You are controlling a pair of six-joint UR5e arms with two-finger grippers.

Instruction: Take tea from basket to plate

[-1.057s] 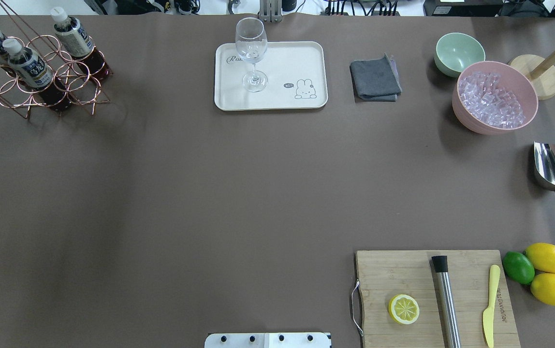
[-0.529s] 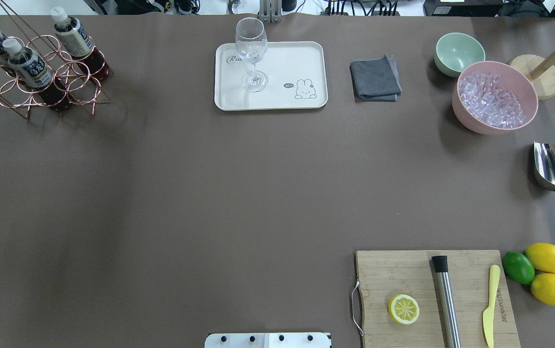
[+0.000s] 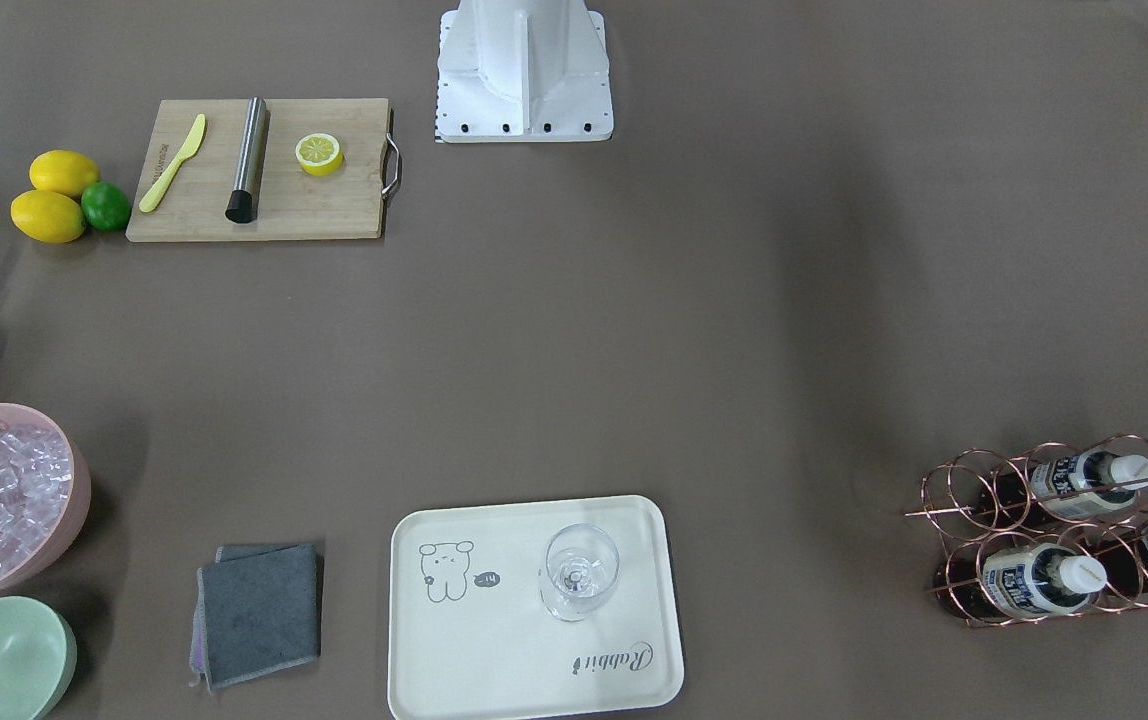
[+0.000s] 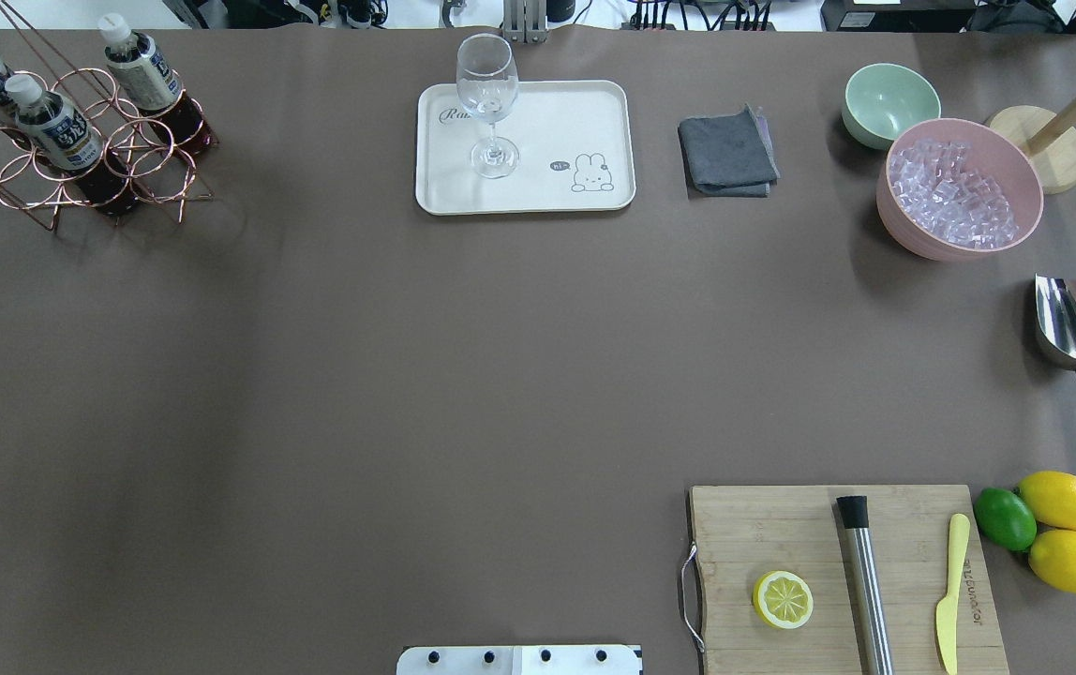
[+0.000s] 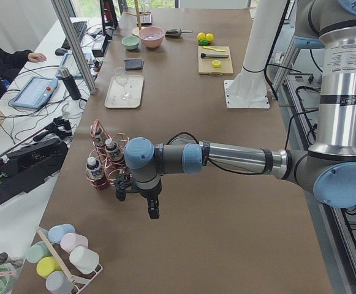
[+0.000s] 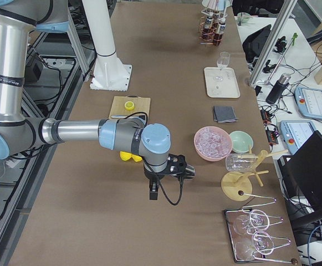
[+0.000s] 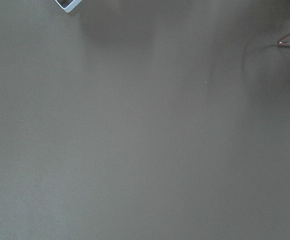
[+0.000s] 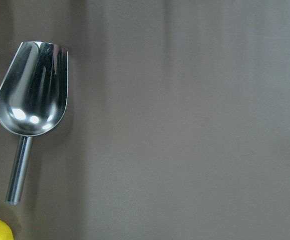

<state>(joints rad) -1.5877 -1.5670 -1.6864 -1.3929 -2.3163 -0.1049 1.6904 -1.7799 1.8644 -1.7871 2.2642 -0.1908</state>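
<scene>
Standing upright in the rose-gold wire basket [image 4: 158, 173], the three tea bottles [image 4: 52, 124] (white caps, dark tea) occupy three of its six rings at about 10 o'clock on the table in the overhead view. The cream rabbit tray [image 4: 575, 117] lies well apart from them at 12 o'clock and carries only an upright wine glass [image 4: 488, 94] on its left part.

In the left side view, the left gripper [image 5: 121, 188] hangs just beside the basket, at its 5 o'clock. Whether its fingers are apart or together I cannot tell. The right gripper [image 6: 187, 169] hangs over the table at 3 o'clock of the lemons [image 6: 128, 157] in the right side view, and its fingers cannot be judged either. Its wrist camera looks down on the steel scoop [image 8: 32, 90].

A folded grey cloth [image 4: 727, 155] lies at 3 o'clock of the tray, then a pale green bowl [image 4: 887, 101] and a pink bowl of ice [image 4: 955, 187]. The cutting board [image 4: 763, 525] with a lemon half [image 4: 783, 599] sits at 5 o'clock.
</scene>
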